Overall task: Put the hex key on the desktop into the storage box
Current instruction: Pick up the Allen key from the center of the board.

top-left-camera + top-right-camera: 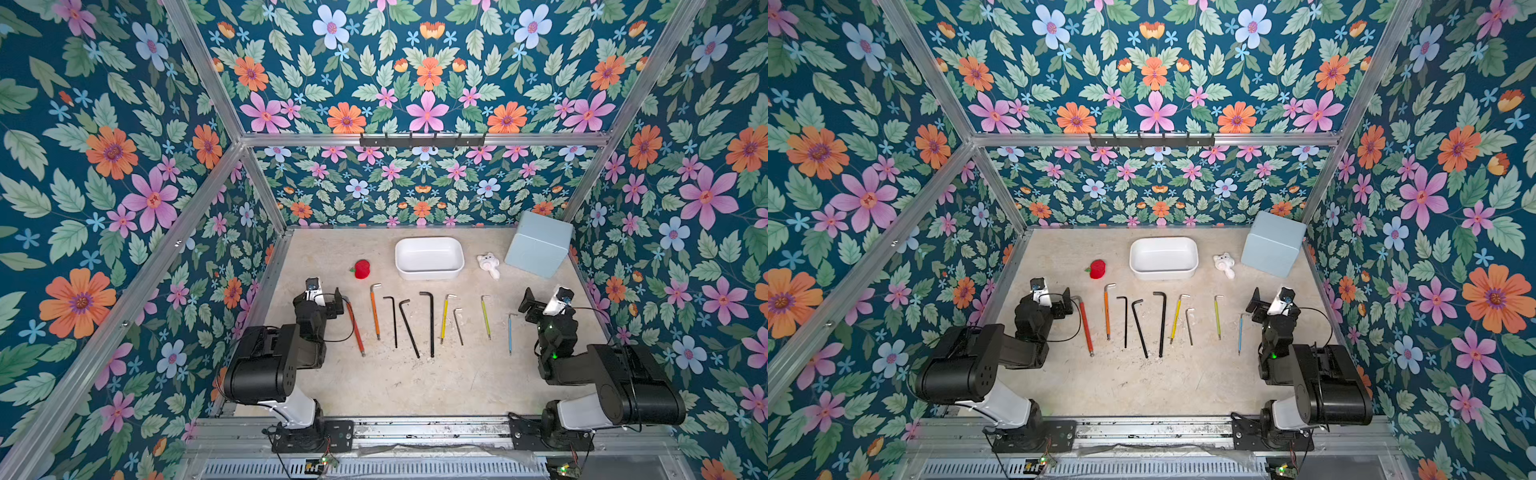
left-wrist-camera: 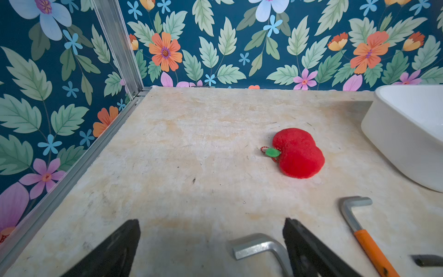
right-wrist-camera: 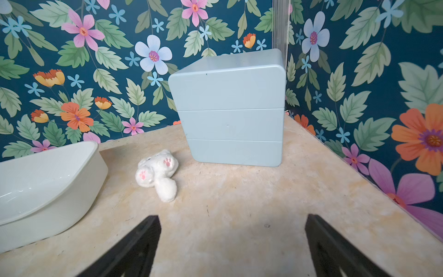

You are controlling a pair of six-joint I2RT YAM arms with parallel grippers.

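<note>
Hex keys point(image 1: 432, 324) lie in a row on the desktop point(image 1: 415, 386), none yet in the white storage box point(image 1: 428, 273).
Left gripper point(image 2: 211, 251) stands open, the bent end of the red-handled hex key point(image 2: 256, 247) on the desktop near its right finger; right gripper point(image 3: 230, 249), equally wide and empty, hovers over bare desktop.

No readable text, label, brand, number or sign anywhere, whether on the storage box point(image 1: 429, 272), the pale blue box point(image 1: 538, 245), the hex keys point(image 1: 432, 328) or the flowered walls point(image 1: 104, 124).
</note>
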